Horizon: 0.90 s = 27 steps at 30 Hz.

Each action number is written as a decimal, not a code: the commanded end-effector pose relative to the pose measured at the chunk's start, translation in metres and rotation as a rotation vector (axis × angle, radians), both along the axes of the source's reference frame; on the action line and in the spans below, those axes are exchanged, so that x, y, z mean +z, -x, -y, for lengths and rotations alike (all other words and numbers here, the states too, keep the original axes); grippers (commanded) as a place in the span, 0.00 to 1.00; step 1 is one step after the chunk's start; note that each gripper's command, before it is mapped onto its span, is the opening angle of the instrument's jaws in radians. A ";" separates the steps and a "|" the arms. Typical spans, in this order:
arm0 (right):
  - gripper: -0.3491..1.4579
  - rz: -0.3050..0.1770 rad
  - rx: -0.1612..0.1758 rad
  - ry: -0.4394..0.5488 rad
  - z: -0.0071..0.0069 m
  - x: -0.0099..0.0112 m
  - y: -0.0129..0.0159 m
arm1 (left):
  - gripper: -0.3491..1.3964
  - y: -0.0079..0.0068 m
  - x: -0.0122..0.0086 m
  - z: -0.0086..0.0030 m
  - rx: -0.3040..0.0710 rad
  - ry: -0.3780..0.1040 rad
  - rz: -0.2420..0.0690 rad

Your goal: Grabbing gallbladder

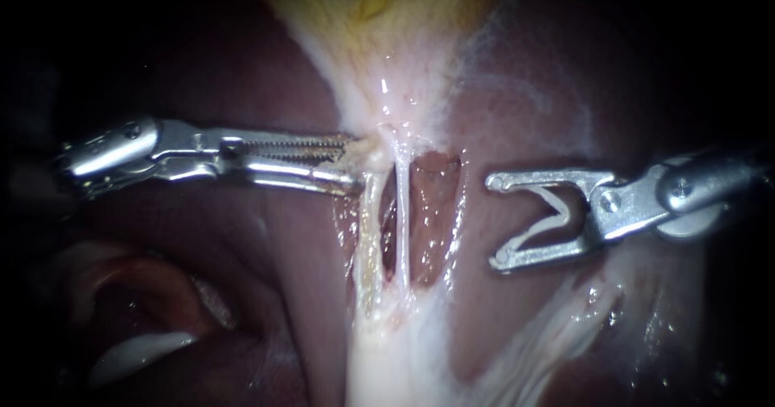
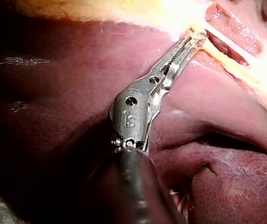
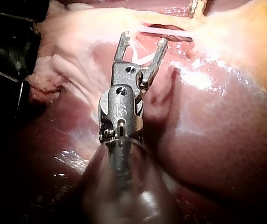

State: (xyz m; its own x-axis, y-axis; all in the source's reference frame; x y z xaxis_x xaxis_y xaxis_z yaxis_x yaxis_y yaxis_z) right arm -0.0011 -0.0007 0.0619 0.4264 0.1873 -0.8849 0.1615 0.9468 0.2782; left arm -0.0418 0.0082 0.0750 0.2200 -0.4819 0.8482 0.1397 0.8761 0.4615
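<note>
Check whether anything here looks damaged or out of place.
Nothing stands out. The left instrument grips pale tissue below the gallbladder, two tubes run taut and intact beside it, and the right instrument sits open, clear of them.

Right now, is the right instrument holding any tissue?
No, the right instrument stands wide open, apart from the tubes, with only an open white clip between its jaws.

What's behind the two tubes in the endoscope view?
Dark red liver shows through the gaps beside the tubes. Whatever lies directly behind each tube is covered.
</note>
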 end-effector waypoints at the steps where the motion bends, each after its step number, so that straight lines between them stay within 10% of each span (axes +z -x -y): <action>1: 0.46 0.000 0.000 0.000 0.0000 0.0000 0.0000 | 0.07 -0.0001 0.0000 0.0000 0.000 -0.008 0.001; 14: 0.46 0.000 -0.001 0.000 0.0001 -0.0001 0.0001 | 0.00 -0.0016 -0.0015 0.0006 -0.018 -0.074 -0.009; 27: 0.46 0.000 -0.001 -0.001 0.0000 -0.0001 0.0001 | 0.00 -0.0042 -0.0095 0.0007 -0.033 -0.110 0.000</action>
State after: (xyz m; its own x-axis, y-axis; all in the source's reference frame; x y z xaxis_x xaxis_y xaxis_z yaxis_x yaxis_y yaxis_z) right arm -0.0011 -0.0008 0.0618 0.4264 0.1874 -0.8849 0.1624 0.9465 0.2787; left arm -0.0373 0.0075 0.0649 0.1980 -0.5823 0.7885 0.1690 0.8127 0.5577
